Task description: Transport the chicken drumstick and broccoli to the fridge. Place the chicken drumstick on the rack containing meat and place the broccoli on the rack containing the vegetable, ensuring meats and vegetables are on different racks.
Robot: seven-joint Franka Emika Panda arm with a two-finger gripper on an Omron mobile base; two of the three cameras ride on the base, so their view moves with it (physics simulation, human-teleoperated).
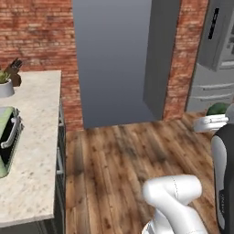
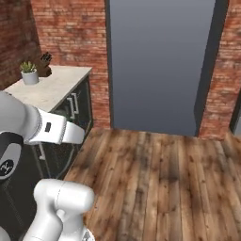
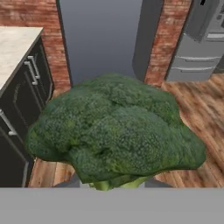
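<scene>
The broccoli [image 3: 116,127], a dark-green bumpy head with a short pale stalk at its bottom, looms close in the hand view and hides the fingertips. In the left base view the broccoli [image 1: 217,109] shows as a green lump at the right edge, sitting at the tip of my gripper [image 1: 215,116], which is shut on it above the wooden floor. The fridge [image 1: 215,77], grey-silver with a black display panel and drawers, stands ahead to the right, and the fridge [image 3: 197,43] also appears at the upper right of the hand view. The chicken drumstick is out of view.
A marble counter [image 1: 36,137] with dark cabinets [image 3: 17,109] runs along the left, carrying a potted plant [image 1: 5,84], a knife block [image 1: 16,68] and a green-rimmed item [image 1: 7,137]. A grey recess [image 1: 114,59] between brick walls lies straight ahead. Wooden floor [image 2: 160,179] stretches in between.
</scene>
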